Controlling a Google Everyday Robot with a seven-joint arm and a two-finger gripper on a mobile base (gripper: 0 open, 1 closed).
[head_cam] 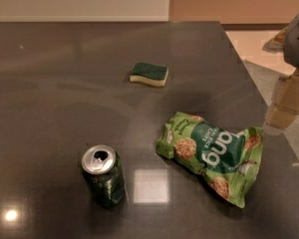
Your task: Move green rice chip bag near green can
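The green rice chip bag [214,156] lies flat on the dark tabletop, right of centre, crinkled, with a dark green panel and white lettering. The green can [103,176] stands upright at the lower left of the bag, about a hand's width away from it, with its silver top and pull-tab opening showing. My gripper [285,111] hangs at the right edge of the view, just beyond the bag's upper right corner and over the table's right edge. It holds nothing.
A green-and-cream sponge [149,73] lies farther back near the table's middle. The table's right edge [249,73] runs diagonally next to the gripper, with pale floor beyond it. A wall runs along the back.
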